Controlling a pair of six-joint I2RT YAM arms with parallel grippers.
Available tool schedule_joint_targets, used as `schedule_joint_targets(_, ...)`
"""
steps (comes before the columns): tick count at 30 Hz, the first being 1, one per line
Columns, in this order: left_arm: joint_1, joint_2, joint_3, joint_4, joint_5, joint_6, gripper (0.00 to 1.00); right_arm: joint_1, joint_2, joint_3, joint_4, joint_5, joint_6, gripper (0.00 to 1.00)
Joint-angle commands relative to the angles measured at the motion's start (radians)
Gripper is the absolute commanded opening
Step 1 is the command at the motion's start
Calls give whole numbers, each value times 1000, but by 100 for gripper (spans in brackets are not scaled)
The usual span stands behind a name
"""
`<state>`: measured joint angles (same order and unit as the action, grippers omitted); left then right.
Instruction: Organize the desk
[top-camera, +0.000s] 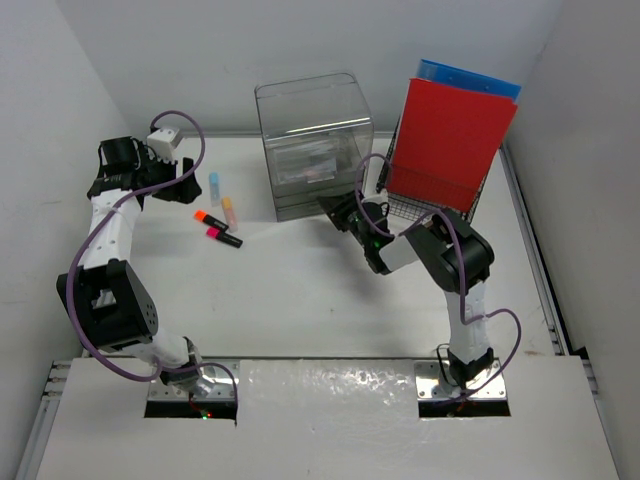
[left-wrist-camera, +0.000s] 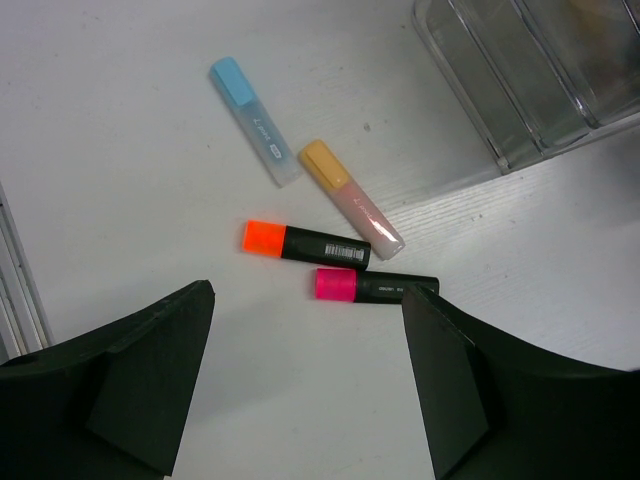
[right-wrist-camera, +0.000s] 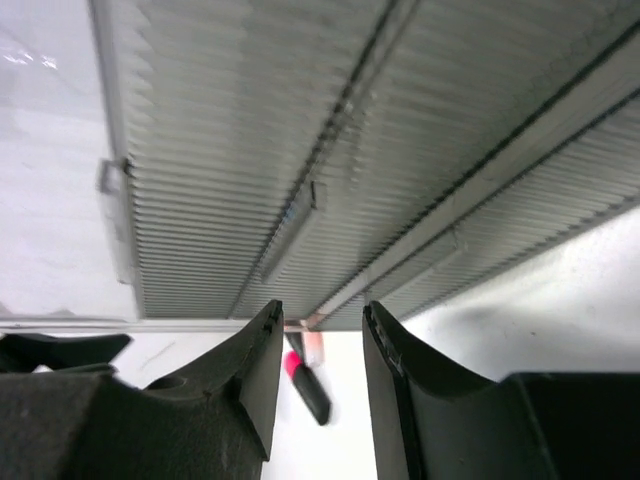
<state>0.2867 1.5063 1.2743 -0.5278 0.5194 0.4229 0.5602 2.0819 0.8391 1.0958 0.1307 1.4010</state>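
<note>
Looking down on the large flat white rectangular worktop with thin grey metal rails at its edges (top-camera: 300, 300), spreading under both arms and carrying everything else. Finding the left fingers (left-wrist-camera: 150, 380) hovering above its far left part, spread wide apart, clamping nothing, clear of the surface. Seeing bare white worktop in the gap between them in the left wrist view, and four highlighters lying flat just beyond the fingertips: a black-bodied highlighter with a pink cap (left-wrist-camera: 372, 287) nearest, a black-bodied highlighter with an orange cap (left-wrist-camera: 305, 242) just beside it, then a translucent pinkish highlighter with a yellow-orange cap (left-wrist-camera: 350, 195), then a translucent highlighter with a pale blue cap (left-wrist-camera: 253, 120) farthest.

Noting the right fingers (right-wrist-camera: 250, 380) over the middle of the worktop, parted by a narrow gap with nothing gripped, pointing at the ribbed front of a clear plastic drawer box (top-camera: 315, 150) standing at the far middle. Not being able to tell whether touching worktop or box. Catching a patch of white worktop to the lower right of those fingers in the right wrist view, and the pink-capped highlighter, blurred, through the gap.

Placing a black wire rack (top-camera: 408, 206) just right of the box, holding an upright red folder (top-camera: 450, 140) with a blue folder (top-camera: 470, 78) behind it.
</note>
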Motion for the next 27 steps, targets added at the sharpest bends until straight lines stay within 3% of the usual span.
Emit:
schedule_joint_targets(1,-6,-9,13,5,16,16,74,27,29,-43,-212,10,43,37)
schedule_joint_targets(3,-6,-8,13,6,16,16,74,36,12,-41,-221,44,3,39)
schedule_joint_targets(9,-6,-8,13,3,14,20,74,53,-71,-52,-211,98,-314,39)
schedule_joint_targets(14,-6,-6,14,5,13,20,74,128,-196,-69,-235,110,-911,39)
schedule_joint_targets(17,-6,-4,14,5,13,17,74,178,-252,-89,-186,-20,-1381,41)
schedule_joint_targets(18,-4,-4,16,5,13,16,74,182,-264,-106,-191,-46,-1504,43)
schedule_joint_targets(19,-6,-4,17,5,13,14,74,184,-282,-109,-210,-63,-1659,51)
schedule_joint_targets(21,-6,-8,17,3,14,13,74,184,-292,-100,-258,-60,-1858,54)
schedule_joint_targets(24,-6,-12,16,2,8,14,74,184,-251,-31,-417,-51,-2035,58)
schedule_joint_targets(27,-6,-14,16,0,4,17,74,184,-204,35,-442,62,-2164,59)
